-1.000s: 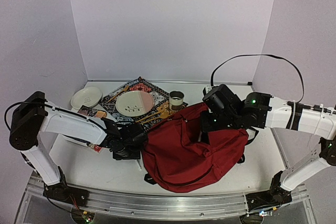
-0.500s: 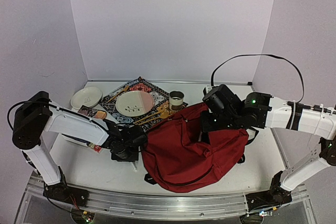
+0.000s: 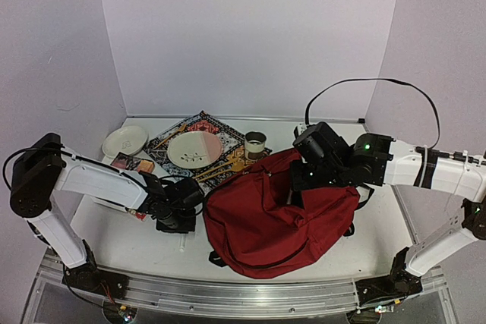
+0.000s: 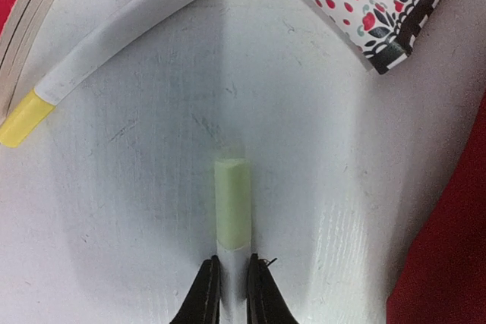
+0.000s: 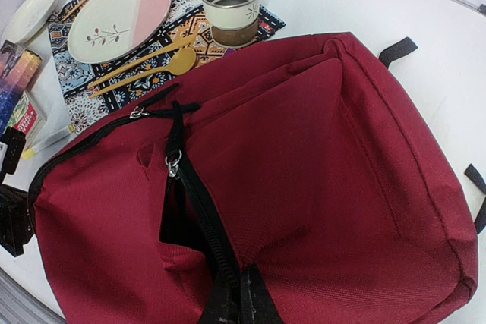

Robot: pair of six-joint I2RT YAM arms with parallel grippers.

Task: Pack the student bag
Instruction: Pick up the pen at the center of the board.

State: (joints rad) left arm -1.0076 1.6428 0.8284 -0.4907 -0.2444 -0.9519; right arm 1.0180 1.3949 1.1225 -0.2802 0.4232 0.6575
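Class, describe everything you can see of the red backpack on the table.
The student bag is soft dark-red fabric with black zips, straps and trim. It lies slumped on the white table, its zip partly open on a dark gap, metal pulls showing. The right hand pinches its black zip edge.

A pink-and-white plate (image 3: 194, 149) sits on a patterned placemat (image 3: 201, 118), with a cup (image 3: 255, 143) at its right corner. A small white dish (image 3: 124, 141) lies left of the mat; a yellow-tipped marker (image 4: 125, 32) and a green-capped pen (image 4: 231, 202) lie apart on the worktop (image 4: 137, 149).
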